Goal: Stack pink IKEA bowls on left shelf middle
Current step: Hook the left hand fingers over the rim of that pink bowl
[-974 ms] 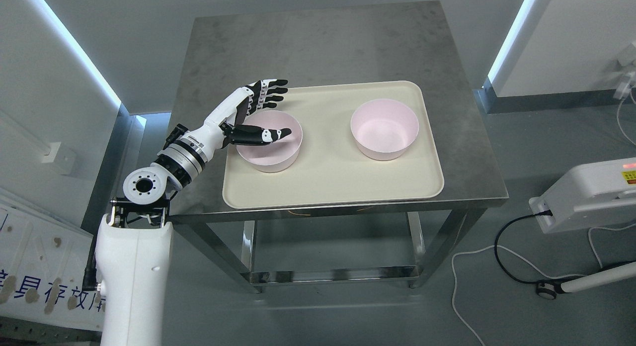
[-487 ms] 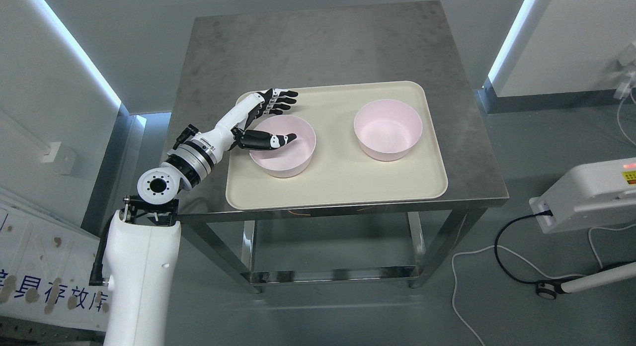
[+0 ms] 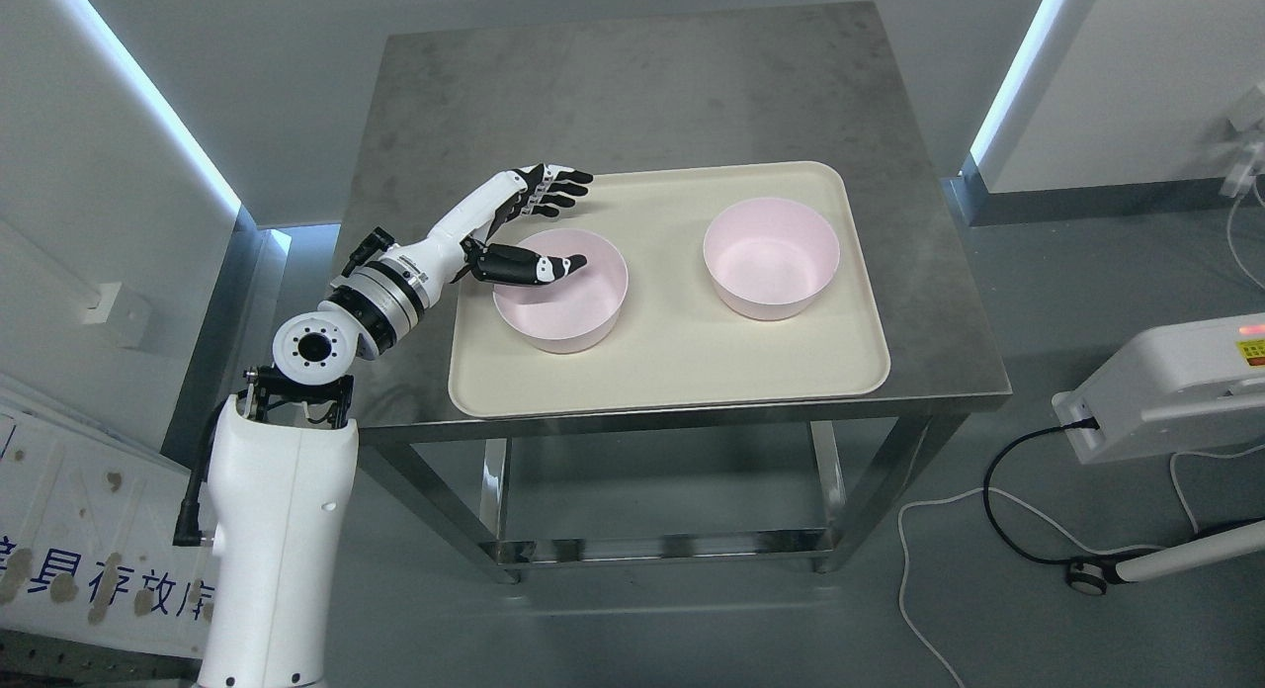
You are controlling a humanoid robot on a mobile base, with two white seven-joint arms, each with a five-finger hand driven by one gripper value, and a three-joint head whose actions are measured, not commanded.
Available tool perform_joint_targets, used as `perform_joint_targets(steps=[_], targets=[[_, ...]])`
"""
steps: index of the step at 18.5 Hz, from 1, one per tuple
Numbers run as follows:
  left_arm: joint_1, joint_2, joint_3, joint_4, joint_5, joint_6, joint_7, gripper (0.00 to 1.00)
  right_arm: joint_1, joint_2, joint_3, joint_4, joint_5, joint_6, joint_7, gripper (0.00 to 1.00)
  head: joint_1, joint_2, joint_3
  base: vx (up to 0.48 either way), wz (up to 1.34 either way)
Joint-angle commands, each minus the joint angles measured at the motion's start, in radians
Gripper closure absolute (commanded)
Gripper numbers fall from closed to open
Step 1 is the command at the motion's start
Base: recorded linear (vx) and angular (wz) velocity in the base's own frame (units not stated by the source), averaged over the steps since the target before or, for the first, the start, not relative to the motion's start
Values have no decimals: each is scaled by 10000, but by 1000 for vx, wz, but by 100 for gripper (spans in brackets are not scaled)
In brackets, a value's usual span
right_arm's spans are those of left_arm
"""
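Note:
Two pink bowls stand upright on a cream tray (image 3: 672, 372) on the steel table. The left bowl (image 3: 563, 307) is at the tray's left middle, the right bowl (image 3: 772, 263) at its far right. My left hand (image 3: 578, 223) reaches in from the lower left and straddles the left bowl's far left rim. Its thumb (image 3: 548, 266) lies over the bowl's inside, and its fingers (image 3: 558, 186) stretch out beyond the rim, above the tray's back edge. The fingers are spread and do not clamp the rim.
The steel table (image 3: 632, 85) has bare surface behind the tray, and a narrow strip to its right. Below the top is an open frame. A white machine (image 3: 1166, 387) with cables on the floor stands at the right. Walls flank both sides.
My left arm has pushed to the right. The left bowl slid right on the tray, and the tray with the right bowl shifted slightly right. Over the last half second the hand rose slightly.

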State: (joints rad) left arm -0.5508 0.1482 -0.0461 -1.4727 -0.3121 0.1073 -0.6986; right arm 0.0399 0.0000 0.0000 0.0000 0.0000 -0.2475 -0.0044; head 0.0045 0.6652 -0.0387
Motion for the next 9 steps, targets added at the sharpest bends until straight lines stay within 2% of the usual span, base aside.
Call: perform_joint_targets(steps=[1,6,9], targets=[[32,435,122,215,-70,47,-101,42,0,-175,-46,-175,-15,5,44,0,0,0,0,0,0],[-60,435,-60,215,-85,-304,-101,57,0,-175,-46,-175,-15,5,44,0,0,0,0,0,0],[1,588,-473,215,-558,-795,-101,59,0,-175,-46,-175,-15,5,44,0,0,0,0,0,0]])
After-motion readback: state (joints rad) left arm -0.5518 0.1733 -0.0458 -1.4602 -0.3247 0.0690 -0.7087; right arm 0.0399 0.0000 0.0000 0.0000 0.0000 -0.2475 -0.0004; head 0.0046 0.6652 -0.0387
